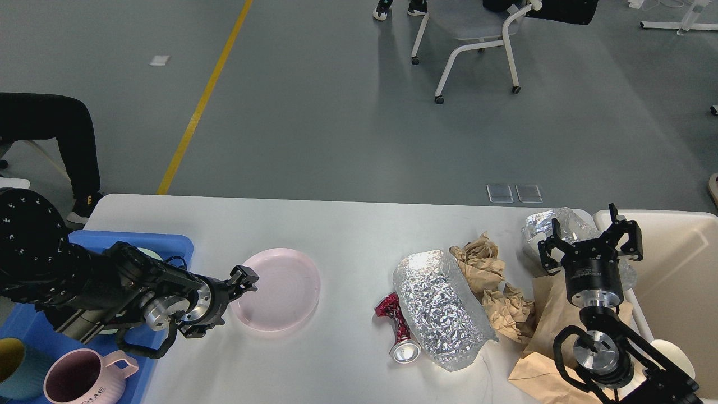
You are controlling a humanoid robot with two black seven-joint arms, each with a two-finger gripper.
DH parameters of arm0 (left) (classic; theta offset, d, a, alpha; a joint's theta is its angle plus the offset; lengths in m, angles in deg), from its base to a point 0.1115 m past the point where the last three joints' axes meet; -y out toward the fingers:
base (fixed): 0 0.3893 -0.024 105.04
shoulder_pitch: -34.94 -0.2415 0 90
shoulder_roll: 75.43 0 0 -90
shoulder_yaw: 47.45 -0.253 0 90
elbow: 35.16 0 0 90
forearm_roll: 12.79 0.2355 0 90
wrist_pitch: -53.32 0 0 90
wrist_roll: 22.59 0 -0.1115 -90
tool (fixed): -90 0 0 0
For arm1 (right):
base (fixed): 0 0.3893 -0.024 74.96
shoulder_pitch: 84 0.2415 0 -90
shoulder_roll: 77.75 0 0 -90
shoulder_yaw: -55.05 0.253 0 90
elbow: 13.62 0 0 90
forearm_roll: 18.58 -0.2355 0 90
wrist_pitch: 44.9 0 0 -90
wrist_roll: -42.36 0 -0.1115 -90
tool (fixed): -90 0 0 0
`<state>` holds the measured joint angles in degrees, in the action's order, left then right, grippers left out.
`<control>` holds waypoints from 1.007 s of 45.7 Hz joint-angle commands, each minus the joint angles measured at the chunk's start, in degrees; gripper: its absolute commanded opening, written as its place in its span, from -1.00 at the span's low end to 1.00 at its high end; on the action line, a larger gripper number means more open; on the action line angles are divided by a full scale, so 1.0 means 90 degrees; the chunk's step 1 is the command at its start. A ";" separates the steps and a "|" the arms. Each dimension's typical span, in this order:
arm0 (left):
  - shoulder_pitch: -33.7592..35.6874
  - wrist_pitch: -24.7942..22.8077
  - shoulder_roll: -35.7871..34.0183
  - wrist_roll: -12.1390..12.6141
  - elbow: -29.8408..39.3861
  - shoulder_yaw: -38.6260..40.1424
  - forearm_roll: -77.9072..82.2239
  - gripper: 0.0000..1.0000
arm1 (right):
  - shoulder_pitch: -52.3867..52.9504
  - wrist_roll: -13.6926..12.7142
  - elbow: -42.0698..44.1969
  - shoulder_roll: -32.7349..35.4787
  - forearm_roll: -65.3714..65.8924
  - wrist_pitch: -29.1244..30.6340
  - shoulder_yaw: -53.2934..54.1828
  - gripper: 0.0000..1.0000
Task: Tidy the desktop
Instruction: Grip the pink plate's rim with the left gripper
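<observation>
The white desktop (348, 224) fills the lower half of the head view. A pink plate (280, 289) lies on it left of centre. My left gripper (242, 283) is at the plate's left rim, and its fingers are open. A crushed red can (397, 328), a silver foil bag (443, 306), crumpled brown paper (488, 269) and a flat brown paper bag (547, 342) lie right of centre. My right gripper (589, 242) is open and empty above the brown bag, next to a second foil wrapper (535, 227).
A blue tray (168, 247) at the left edge holds a pink mug (84, 379) and a blue cup (14, 365). A beige bin (679, 264) stands at the right edge. On the floor beyond are a chair (471, 33) and a seated person's leg (67, 146).
</observation>
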<state>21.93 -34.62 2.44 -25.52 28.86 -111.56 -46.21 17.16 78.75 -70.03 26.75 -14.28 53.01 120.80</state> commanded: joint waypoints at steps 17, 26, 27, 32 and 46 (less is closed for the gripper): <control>-0.0361 0.0123 0.0215 0.0032 -0.0121 0.0259 -0.0104 -0.09 | 0.0000 0.0000 -0.0002 0.0000 0.0000 0.0000 0.0000 1.00; -0.0361 0.0093 0.0215 0.0042 -0.0111 0.0259 -0.0095 -0.27 | 0.0000 0.0000 -0.0002 0.0000 0.0000 0.0000 0.0000 1.00; -0.0370 0.0093 0.0215 0.0042 -0.0121 0.0259 -0.0095 -0.32 | 0.0000 0.0000 -0.0002 0.0000 0.0000 0.0000 0.0000 1.00; -0.0370 0.0093 0.0215 0.0052 -0.0111 0.0249 -0.0095 -0.43 | 0.0000 0.0000 -0.0002 0.0000 0.0000 0.0000 0.0000 1.00; -0.0429 0.0083 0.0215 0.0052 -0.0101 0.0249 -0.0280 -0.45 | 0.0000 0.0000 -0.0002 0.0000 0.0000 0.0000 0.0000 1.00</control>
<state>18.20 -33.83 4.38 -25.05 27.95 -109.25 -48.42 17.16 78.75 -70.04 26.75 -14.28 53.01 120.80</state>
